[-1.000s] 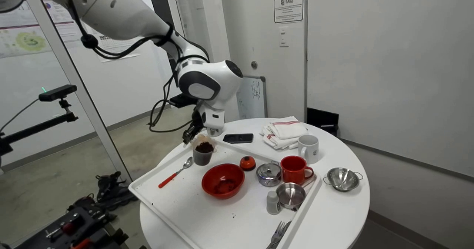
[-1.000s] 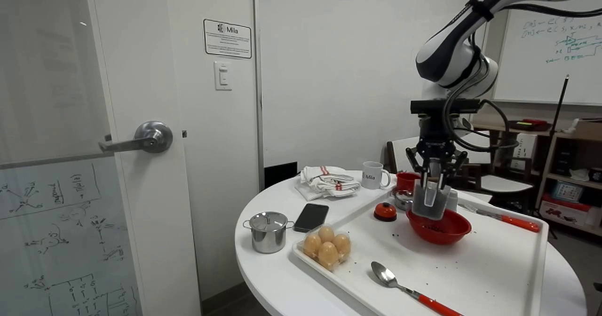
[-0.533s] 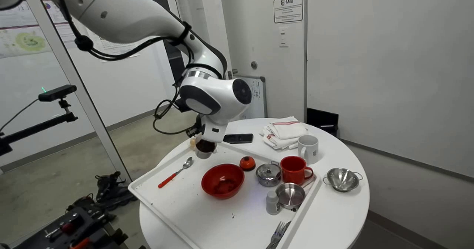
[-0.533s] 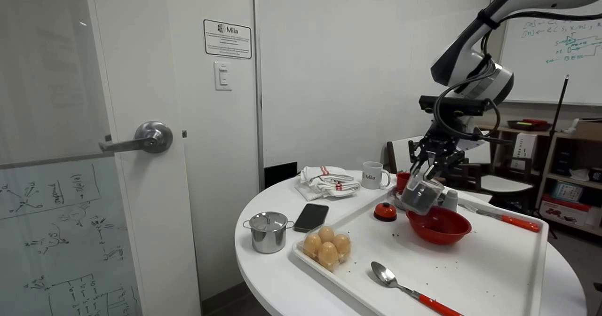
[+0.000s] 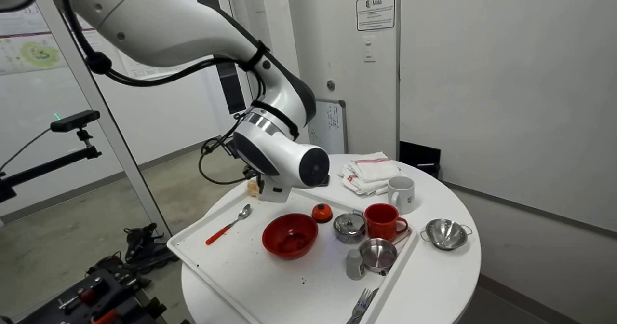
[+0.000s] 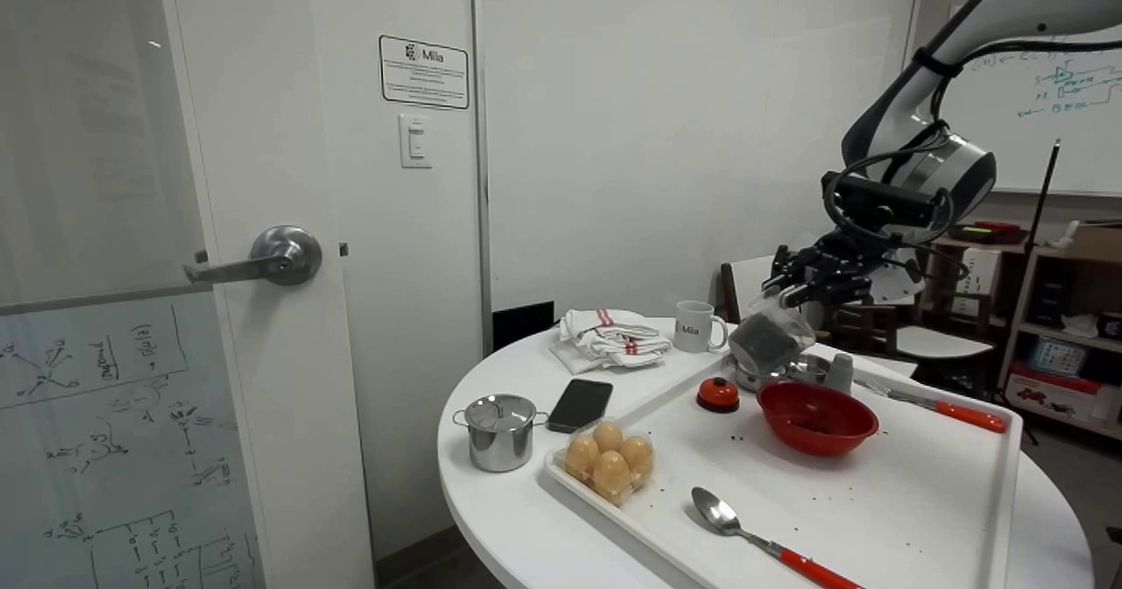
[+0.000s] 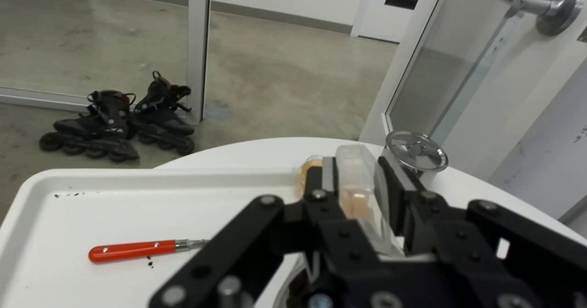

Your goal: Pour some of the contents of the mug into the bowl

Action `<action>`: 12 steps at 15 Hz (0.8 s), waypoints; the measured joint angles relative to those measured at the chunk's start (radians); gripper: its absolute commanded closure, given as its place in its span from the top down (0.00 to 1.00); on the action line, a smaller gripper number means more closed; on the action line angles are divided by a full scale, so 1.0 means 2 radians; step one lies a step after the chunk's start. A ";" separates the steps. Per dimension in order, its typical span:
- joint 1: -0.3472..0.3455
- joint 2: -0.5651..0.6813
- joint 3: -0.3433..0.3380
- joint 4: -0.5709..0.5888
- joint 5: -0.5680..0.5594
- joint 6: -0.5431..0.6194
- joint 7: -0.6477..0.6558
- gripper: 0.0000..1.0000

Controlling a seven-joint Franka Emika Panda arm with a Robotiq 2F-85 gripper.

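The mug (image 6: 770,344) is a small translucent grey cup with dark contents. It is tilted in the air above the tray, beside and higher than the bowl. My gripper (image 6: 784,295) is shut on its clear handle, which shows between the fingers in the wrist view (image 7: 360,184). Part of the cup and dark contents show at the bottom there. The bowl (image 5: 290,247) is wide, bright red and upright on the tray, also seen in an exterior view (image 6: 818,422); dark bits lie inside. In an exterior view the arm's wrist hides the mug and gripper.
On the white tray (image 5: 231,276) are a red-handled spoon (image 5: 229,225), an orange-red bell (image 5: 322,212), a grey shaker (image 5: 355,264), steel pans (image 5: 379,254) and a red mug (image 5: 382,220). Eggs (image 6: 610,462) sit at its corner. A phone (image 6: 580,405) and steel pot (image 6: 500,434) stand beyond.
The wrist has lowered and rolled over. The mug has gone from upright to strongly tilted and shifted a little left of the bowl in an exterior view. The bowl has not moved.
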 measured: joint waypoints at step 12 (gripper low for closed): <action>-0.017 0.007 -0.040 -0.035 0.017 -0.130 -0.110 0.09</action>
